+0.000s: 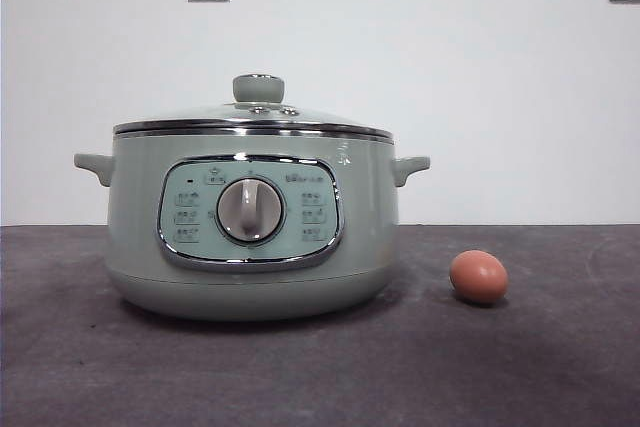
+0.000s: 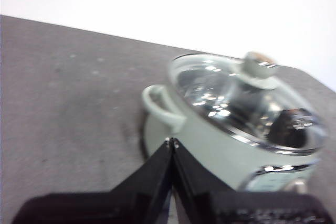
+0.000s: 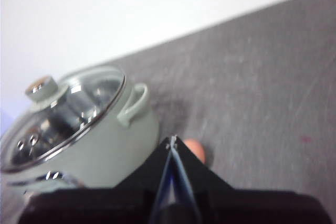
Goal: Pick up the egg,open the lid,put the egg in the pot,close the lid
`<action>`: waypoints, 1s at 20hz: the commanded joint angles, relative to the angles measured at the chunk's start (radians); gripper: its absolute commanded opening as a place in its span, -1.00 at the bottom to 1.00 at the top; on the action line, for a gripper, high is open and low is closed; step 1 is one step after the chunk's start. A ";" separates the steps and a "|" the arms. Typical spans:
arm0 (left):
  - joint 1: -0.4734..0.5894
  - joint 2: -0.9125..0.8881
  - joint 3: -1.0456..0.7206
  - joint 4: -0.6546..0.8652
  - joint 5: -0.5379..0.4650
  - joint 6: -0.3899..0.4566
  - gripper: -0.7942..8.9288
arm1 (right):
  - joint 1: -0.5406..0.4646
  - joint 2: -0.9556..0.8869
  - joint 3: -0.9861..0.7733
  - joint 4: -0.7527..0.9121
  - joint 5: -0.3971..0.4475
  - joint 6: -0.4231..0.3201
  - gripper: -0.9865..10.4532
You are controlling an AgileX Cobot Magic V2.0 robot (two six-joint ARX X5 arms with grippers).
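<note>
Egg (image 1: pixel 478 277) loose at pot's (image 1: pixel 250 237) 3 o'clock; round, may roll if nudged. Lid (image 1: pixel 252 117) on. Left gripper (image 2: pixel 172 141), right gripper (image 3: pixel 172 141) pinched closed, empty.

Front camera low, level across counter (image 1: pixel 300 367), near pot (image 1: pixel 250 217); both wrist cameras look down, sharing pot.

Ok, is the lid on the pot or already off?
On. The lid sits flat and centred on the pot, chrome rim seated all round; the egg lies outside on the table.
</note>
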 commanded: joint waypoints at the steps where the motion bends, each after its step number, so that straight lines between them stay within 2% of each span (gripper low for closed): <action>1: 0.001 0.028 0.063 -0.023 0.048 -0.014 -0.85 | 0.002 0.076 0.106 -0.104 -0.035 -0.081 -0.85; 6: 0.001 0.121 0.209 -0.138 0.129 0.001 -0.85 | 0.003 0.226 0.323 -0.333 -0.097 -0.221 -0.85; 12: 0.001 0.267 0.389 -0.340 0.266 0.115 -0.85 | 0.003 0.386 0.579 -0.632 -0.120 -0.372 -0.85; 16: -0.008 0.383 0.535 -0.575 0.321 0.242 -0.85 | 0.004 0.482 0.732 -0.858 -0.120 -0.456 -0.85; 20: -0.040 0.470 0.656 -0.824 0.317 0.373 -0.85 | 0.011 0.517 0.785 -0.966 -0.119 -0.459 -0.85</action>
